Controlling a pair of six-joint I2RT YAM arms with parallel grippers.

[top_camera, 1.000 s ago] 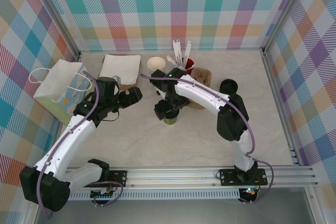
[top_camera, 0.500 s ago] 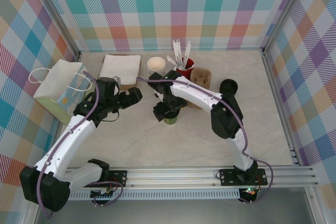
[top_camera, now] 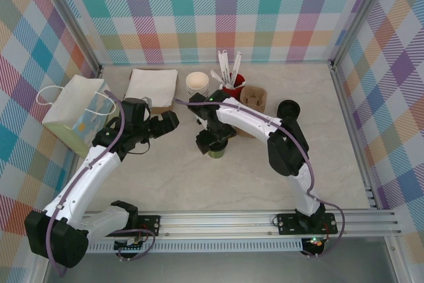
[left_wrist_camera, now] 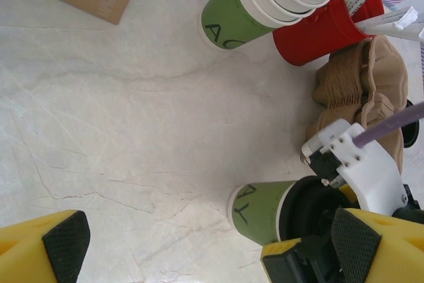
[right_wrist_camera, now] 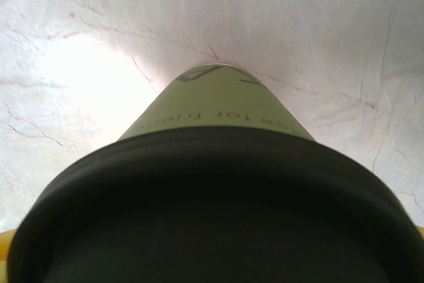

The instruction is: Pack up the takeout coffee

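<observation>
i can't tell if my right claw (top_camera: 214,144) grips the coffee cup (left_wrist_camera: 262,211) yet, and an off-centre squeeze could tip it.

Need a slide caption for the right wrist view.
Looking down the takeout coffee: black lid nearest the camera, green side beyond it, standing on the pale marbled table.
</observation>
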